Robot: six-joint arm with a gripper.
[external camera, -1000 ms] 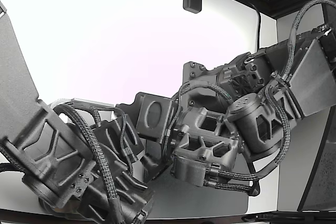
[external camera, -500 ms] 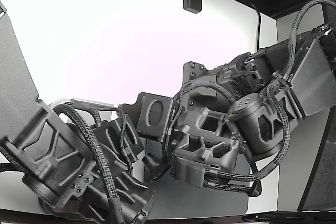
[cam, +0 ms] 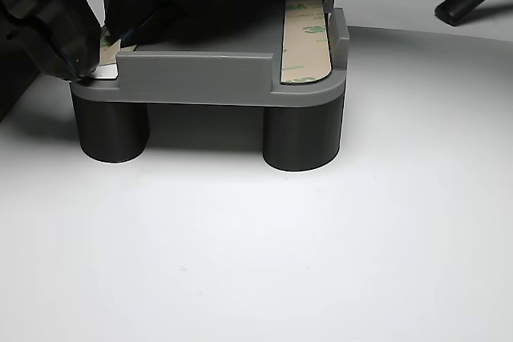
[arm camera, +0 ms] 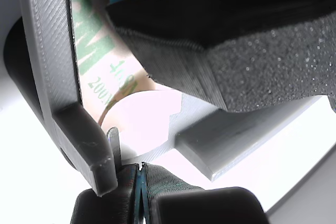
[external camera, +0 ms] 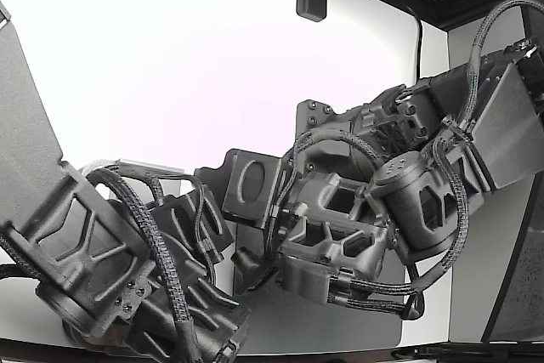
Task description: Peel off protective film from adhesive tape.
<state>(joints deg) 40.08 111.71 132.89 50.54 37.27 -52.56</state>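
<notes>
At the grey fixture's [cam: 200, 78] corner, we see the gripper [arm camera: 137, 174] with fingers pinched together on the protective film [arm camera: 100, 51].

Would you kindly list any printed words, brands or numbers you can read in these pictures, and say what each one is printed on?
"200": green digits, shown rotated, on the tan protective film with green print in the wrist view; more characters follow but are blurred.
Large green logo-like letters above it on the same film: "3M", partly cropped.
Green print on the tan film strip on the grey plastic fixture in the other view: "3M" logos; the rest too small to read.
Exterior view: no text.
</notes>
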